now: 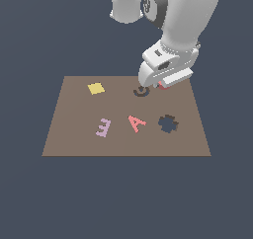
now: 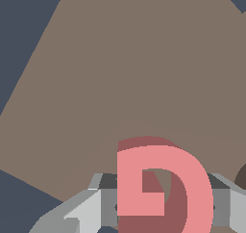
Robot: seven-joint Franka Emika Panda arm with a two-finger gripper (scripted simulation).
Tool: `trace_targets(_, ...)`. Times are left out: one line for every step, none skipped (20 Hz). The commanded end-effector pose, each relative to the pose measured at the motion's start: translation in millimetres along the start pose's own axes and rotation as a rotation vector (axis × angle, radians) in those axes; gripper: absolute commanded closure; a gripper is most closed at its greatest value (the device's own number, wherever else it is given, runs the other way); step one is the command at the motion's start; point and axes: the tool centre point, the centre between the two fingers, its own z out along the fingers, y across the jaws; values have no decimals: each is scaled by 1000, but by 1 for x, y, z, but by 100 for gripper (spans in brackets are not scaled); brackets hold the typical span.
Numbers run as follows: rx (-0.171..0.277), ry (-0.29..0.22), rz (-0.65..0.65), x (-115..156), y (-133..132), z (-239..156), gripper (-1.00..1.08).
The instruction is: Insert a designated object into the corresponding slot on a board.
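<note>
Board [image 1: 74,134] is brown and flat, with the dark G slot [image 1: 141,92] near its far edge. Gripper [image 2: 163,213] is clenched on the red-pink G [image 2: 163,188], just beside the slot. Align the shapes exactly, then lower straight.

1. In the exterior view, the gripper [image 1: 157,83] covers nearly all of the red-pink G block [image 1: 163,86]; only a sliver shows at its lower right.
2. The G-shaped slot [image 1: 141,92] is partly hidden under the gripper, its upper part out of sight.
3. In the wrist view, the G block [image 2: 161,188] is cut off by the bottom edge.
4. The fingers [image 2: 81,213] run off the bottom edge; their grip cannot be judged.
5. The board [image 2: 134,63] runs past the frame's top and right.
</note>
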Motion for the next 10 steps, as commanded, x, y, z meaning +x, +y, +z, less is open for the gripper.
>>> trace_targets(0,0,-100,-4,4,-1,108)
trace_targets(0,1,-138,-6,5,-1,108)
trace_targets(0,1,-176,-7,7,-1,108)
trace_targets(0,1,-214,-9,8,-1,108)
trace_targets(0,1,-252,-10,10,-1,108)
trace_targets(0,1,-290,-12,12,-1,108)
trace_targets(0,1,-328,-13,14,-2,108)
trace_targets(0,1,-365,-14,16,-2,108)
trace_targets(0,1,-403,-15,17,-2,108)
trace_targets(0,1,-440,-16,19,-2,108)
